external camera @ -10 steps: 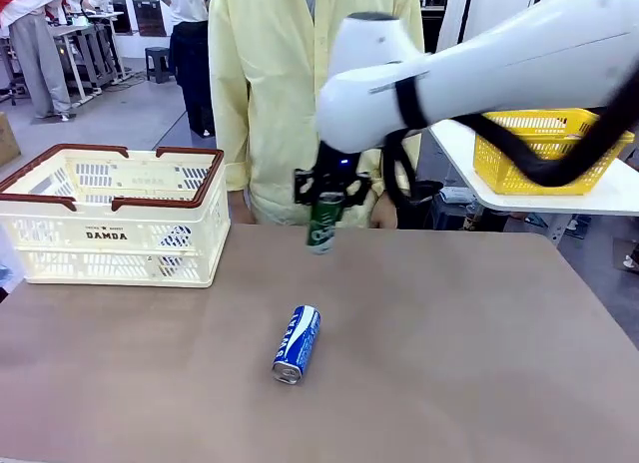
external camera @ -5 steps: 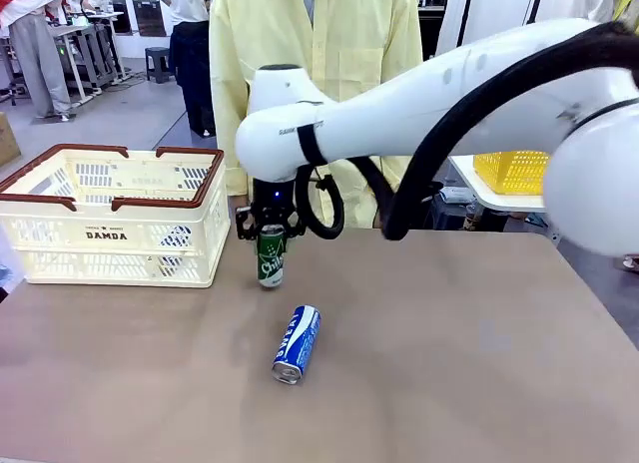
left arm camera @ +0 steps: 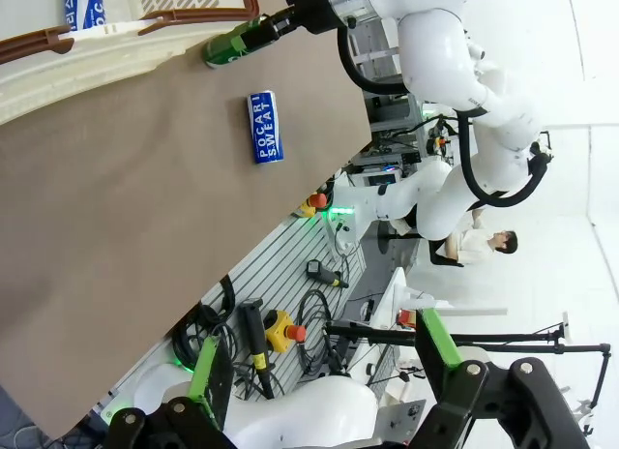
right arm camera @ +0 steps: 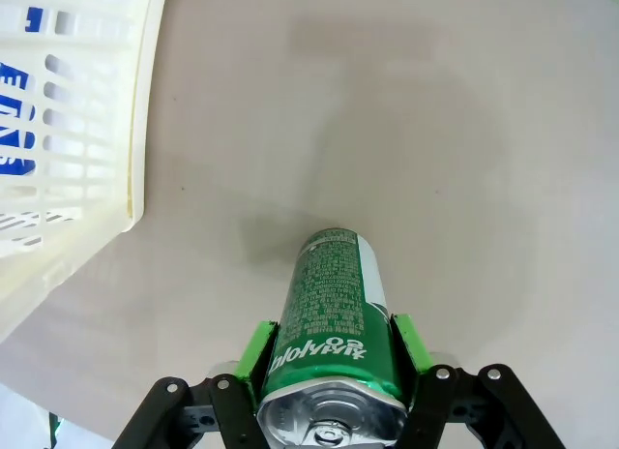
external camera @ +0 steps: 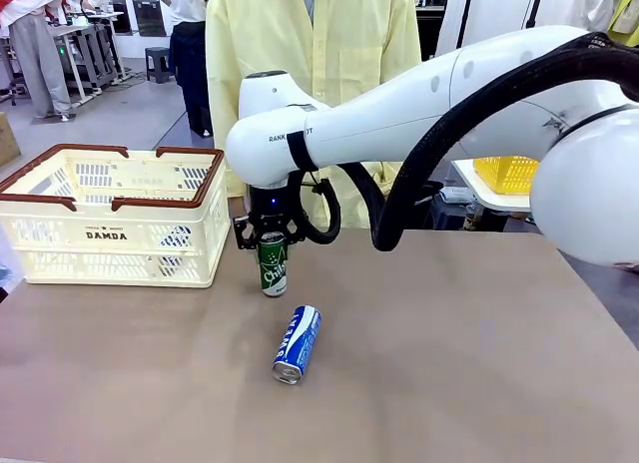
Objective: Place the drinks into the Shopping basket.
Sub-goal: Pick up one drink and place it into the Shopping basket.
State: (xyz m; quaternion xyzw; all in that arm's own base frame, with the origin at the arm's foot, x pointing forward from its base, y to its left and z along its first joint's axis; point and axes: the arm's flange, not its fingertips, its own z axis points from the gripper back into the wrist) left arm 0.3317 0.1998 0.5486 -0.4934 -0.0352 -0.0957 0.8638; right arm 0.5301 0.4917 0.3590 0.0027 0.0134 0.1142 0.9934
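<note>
The left claw stands wide apart, empty. A cream-white perforated plastic shopping basket sits at the brown desk's left. Just beside its right wall, the right claw clamps an upright green aluminium can. A blue aluminium can lies on its side nearer.

Green can upright, just beside cream red-rimmed basket; blue can on side, apart.

Baskets number two: one cream-white perforated plastic crate with a red-brown rim and one yellow mesh basket. There is one slim green aluminium can with white lettering. One slim blue aluminium can with white lettering is on the single brown bench; further blue-and-white cans show inside the crate, their number unclear.
</note>
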